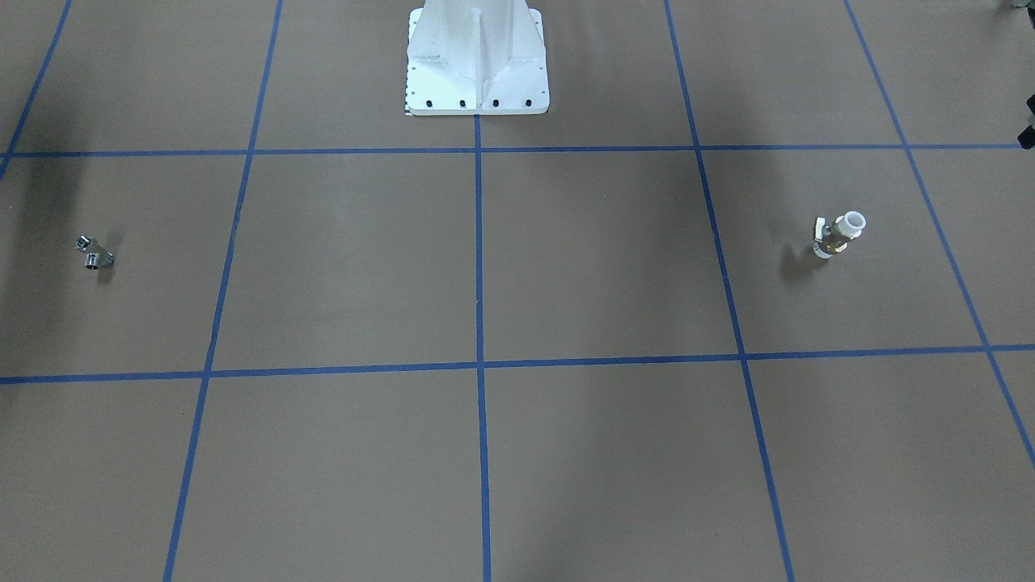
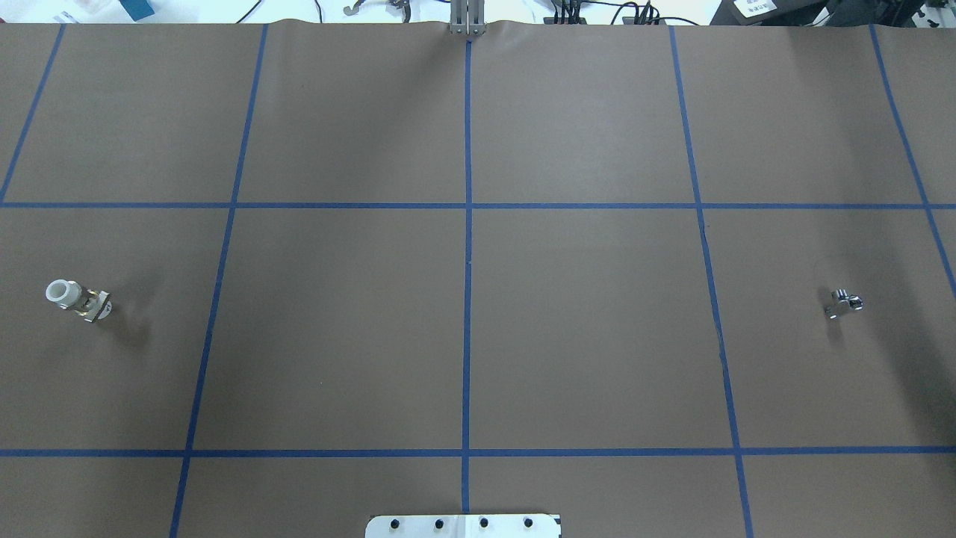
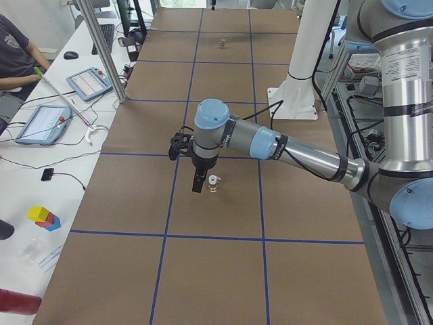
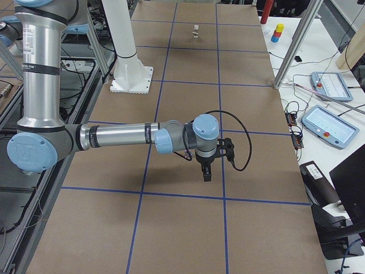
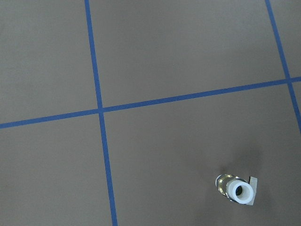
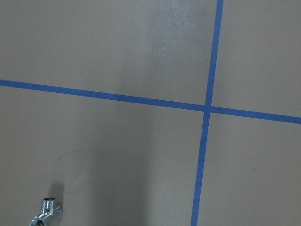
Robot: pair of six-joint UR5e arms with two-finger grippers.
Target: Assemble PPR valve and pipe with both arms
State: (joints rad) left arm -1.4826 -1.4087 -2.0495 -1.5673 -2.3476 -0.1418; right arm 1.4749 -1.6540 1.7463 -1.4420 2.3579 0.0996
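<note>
The PPR valve, brass with white ring ends, stands upright on the brown table; it also shows in the overhead view and the left wrist view. The pipe, a small silver angled fitting, lies far off at the table's other end and shows in the right wrist view. My left gripper hangs above the table just beside the valve. My right gripper points down over the pipe's area. The left gripper is open; I cannot tell whether the right one is open or shut.
The white pedestal base stands at the table's robot side. Blue tape lines divide the brown surface. A side bench with tablets, cables and a seated person runs along the far edge.
</note>
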